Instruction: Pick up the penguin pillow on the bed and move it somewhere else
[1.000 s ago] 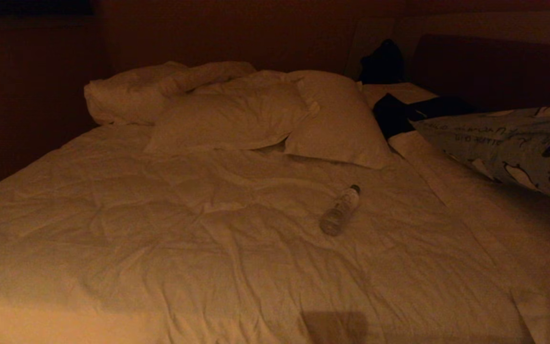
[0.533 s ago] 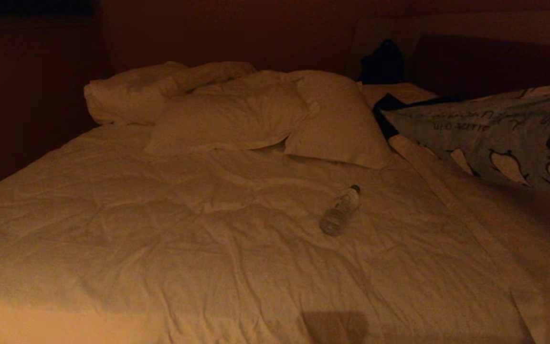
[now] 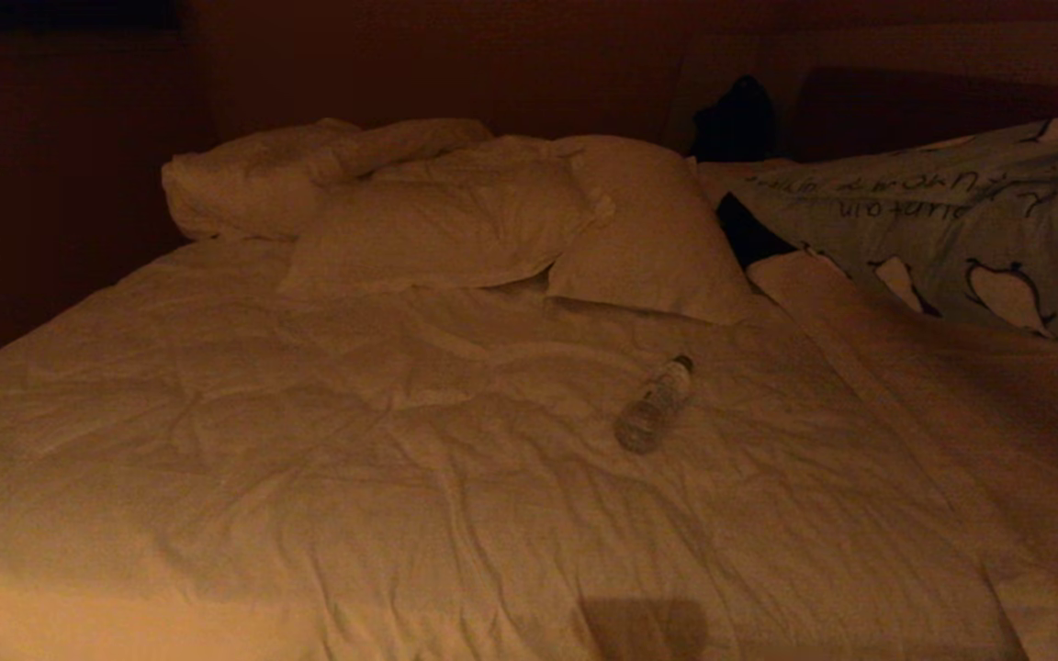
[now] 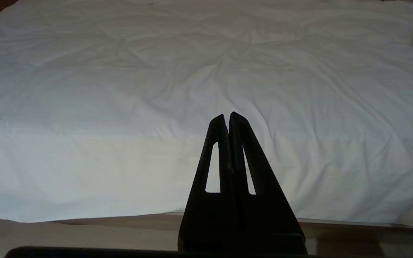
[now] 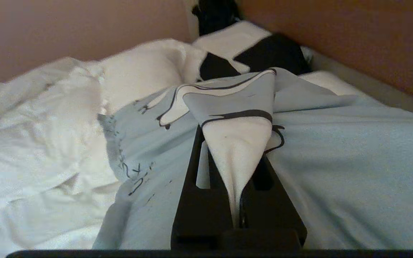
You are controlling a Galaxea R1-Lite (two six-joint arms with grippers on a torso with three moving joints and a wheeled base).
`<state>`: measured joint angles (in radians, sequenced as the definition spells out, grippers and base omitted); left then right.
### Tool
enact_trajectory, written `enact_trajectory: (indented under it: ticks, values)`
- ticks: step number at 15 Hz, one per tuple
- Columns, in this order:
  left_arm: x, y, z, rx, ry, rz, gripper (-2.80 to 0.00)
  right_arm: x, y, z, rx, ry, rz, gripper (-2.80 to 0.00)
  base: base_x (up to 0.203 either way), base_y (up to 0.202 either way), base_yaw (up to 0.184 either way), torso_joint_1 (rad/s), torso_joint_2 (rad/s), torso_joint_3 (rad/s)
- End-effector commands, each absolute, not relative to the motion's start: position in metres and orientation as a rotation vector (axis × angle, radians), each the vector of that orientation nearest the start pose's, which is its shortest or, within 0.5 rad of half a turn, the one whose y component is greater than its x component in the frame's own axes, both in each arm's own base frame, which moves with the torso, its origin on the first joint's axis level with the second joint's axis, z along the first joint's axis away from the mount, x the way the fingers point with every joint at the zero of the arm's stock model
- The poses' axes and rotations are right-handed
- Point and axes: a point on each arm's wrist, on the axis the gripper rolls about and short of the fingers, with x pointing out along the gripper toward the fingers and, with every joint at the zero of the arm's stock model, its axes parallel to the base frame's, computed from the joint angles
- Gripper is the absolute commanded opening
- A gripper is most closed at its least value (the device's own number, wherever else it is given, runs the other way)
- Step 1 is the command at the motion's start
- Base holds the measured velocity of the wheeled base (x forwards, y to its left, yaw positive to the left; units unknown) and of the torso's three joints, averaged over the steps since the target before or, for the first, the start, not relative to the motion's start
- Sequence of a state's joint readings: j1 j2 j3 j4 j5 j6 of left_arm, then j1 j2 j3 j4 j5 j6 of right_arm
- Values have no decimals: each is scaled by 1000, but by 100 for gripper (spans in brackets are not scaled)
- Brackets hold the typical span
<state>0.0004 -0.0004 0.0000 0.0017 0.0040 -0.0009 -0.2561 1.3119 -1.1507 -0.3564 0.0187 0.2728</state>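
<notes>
The grey-blue penguin pillow (image 3: 951, 220) hangs tilted over the right side of the bed (image 3: 309, 477), its far end raised toward the headboard. In the right wrist view my right gripper (image 5: 235, 143) is shut on a bunched fold of the penguin pillow (image 5: 335, 161), and the cloth covers its fingertips. This gripper is outside the head view. My left gripper (image 4: 227, 116) is shut and empty, held still before the near edge of the white duvet (image 4: 120, 89).
A clear plastic bottle (image 3: 653, 404) lies on the duvet right of middle. Two rumpled white pillows (image 3: 455, 225) (image 3: 658, 229) and a rolled quilt (image 3: 253, 184) lie at the head. Dark cloth (image 3: 749, 234) sits beside the penguin pillow, and a dark bag (image 3: 738, 119) behind it.
The penguin pillow has risen and swung further into the head view, toward the headboard and the white pillows. The bottle, the bed and the left gripper have not moved.
</notes>
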Motion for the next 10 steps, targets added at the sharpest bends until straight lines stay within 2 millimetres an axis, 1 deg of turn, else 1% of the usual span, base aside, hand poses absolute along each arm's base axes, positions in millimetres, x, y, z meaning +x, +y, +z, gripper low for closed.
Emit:
enact_trajectory:
  ticks: [1,4,10]
  values:
    - [-23,0,75,-2,1,5,-280,185,-45,364,241,-267,-186,-280,0,0,0,0,0,0]
    - [-23,0,75,0,0,6,-280,176,-38,366,239,-278,-158,-280,0,0,0,0,0,0]
    - [-23,0,75,-1,0,6,-280,173,-36,366,236,-281,-151,-280,0,0,0,0,0,0]
